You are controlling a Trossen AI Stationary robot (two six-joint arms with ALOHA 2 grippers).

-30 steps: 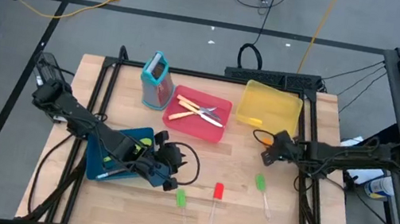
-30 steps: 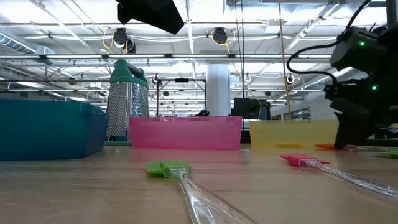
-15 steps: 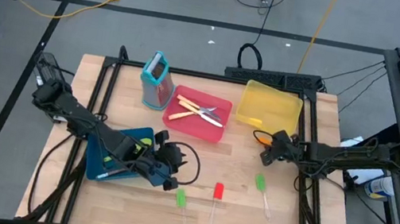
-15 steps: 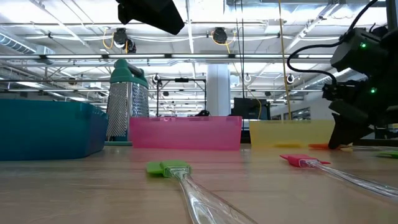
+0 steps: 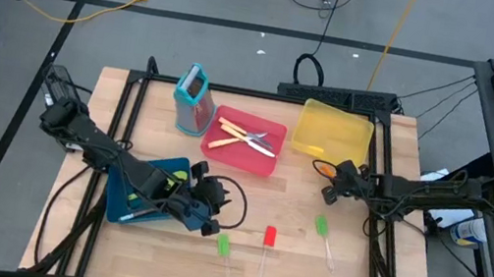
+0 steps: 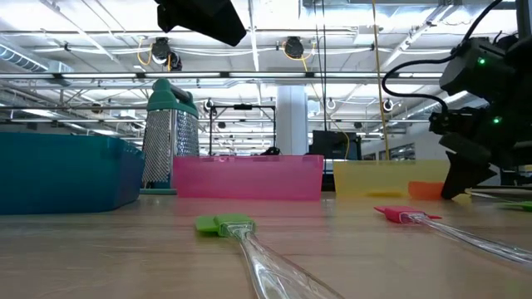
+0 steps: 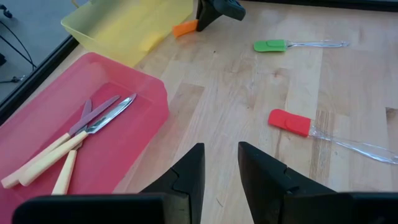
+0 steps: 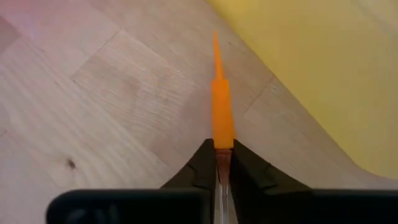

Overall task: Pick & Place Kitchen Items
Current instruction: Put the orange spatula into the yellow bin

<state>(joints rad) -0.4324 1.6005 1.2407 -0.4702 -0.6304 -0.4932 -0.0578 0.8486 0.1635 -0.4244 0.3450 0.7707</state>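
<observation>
Change: the right gripper (image 8: 217, 163) has closed its fingers on the orange spatula (image 8: 219, 112), which a second ago lay between part-open jaws; in the low view the orange head now sits slightly raised beside the gripper, while the left arm has not shifted.

Right gripper: clamped tight on the orange spatula's handle, blade edge-on and pointing straight ahead of the fingertips, low over the bare wood.

Just beyond the right gripper: the yellow tray (image 5: 333, 129), its near wall almost touching the spatula's head; it looks empty in the high view.

Left gripper (image 7: 219, 163): half open, holding nothing, hovering over the table beside the blue tray (image 5: 121, 193).

Ahead of the left gripper: the red spatula (image 7: 290, 122) lies nearest, then the green spatula (image 7: 270, 45) farther out, both flat on the wood with clear handles.

To its side: the red tray (image 7: 37, 134), holding cream-handled knives (image 7: 74, 140).

Below the left arm: a second green spatula (image 5: 223, 245), well short of any tray.

Far corner: the teal grater (image 5: 193, 98), upright.

Progress: early to middle, by the look of it; the knives are binned, one spatula is in hand, three spatulas lie loose.
</observation>
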